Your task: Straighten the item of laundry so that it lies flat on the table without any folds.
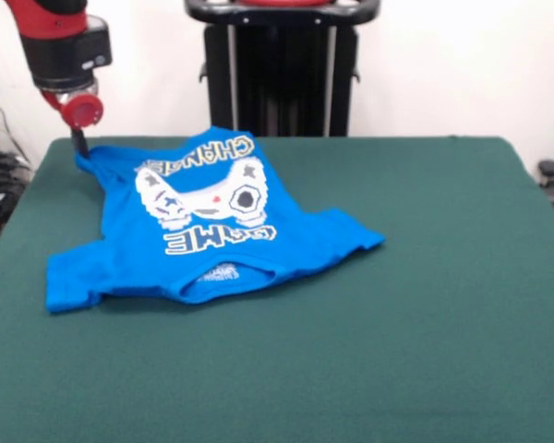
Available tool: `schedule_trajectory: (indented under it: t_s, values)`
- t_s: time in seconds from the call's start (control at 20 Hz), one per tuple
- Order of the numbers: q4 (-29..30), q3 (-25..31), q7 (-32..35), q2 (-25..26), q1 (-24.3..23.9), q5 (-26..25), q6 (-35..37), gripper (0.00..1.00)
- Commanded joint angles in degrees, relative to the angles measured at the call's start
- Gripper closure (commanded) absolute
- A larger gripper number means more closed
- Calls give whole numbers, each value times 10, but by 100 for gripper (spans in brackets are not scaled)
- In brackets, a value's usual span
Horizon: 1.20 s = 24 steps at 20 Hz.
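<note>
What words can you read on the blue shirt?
"GAME": big white letters on the blue T-shirt, upside down from this side, below the controller picture.
"CHANGE", or close to it: yellow letters near the far hem, partly folded, not sure.
Small print inside the collar: too blurred to read.

A lab: robot pedestal [282, 69], bare white wall [443, 65], felt-topped table [425, 351].
</note>
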Motion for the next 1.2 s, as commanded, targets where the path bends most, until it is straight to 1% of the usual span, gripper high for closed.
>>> schedule_trajectory:
  t_s: [0.05, 0.3, 0.35, 0.6, 0.7, 0.8, 1.0, 1.2]
  values:
    - [17, 61, -192, 12, 11, -42, 54, 100]
    - [16, 64, -178, 23, 11, -53, 40, 100]
    - [16, 66, -177, 25, 11, -57, 39, 0]
    - [15, 65, -167, 25, 16, -56, 41, 0]
    - [19, 61, -141, 18, 19, -49, 31, 0]
    - [25, 62, -128, 1, 24, -44, 24, 0]
    - [38, 74, -139, -28, 23, -28, 38, 0]
    - [43, 83, -130, -48, 30, -16, 40, 0]
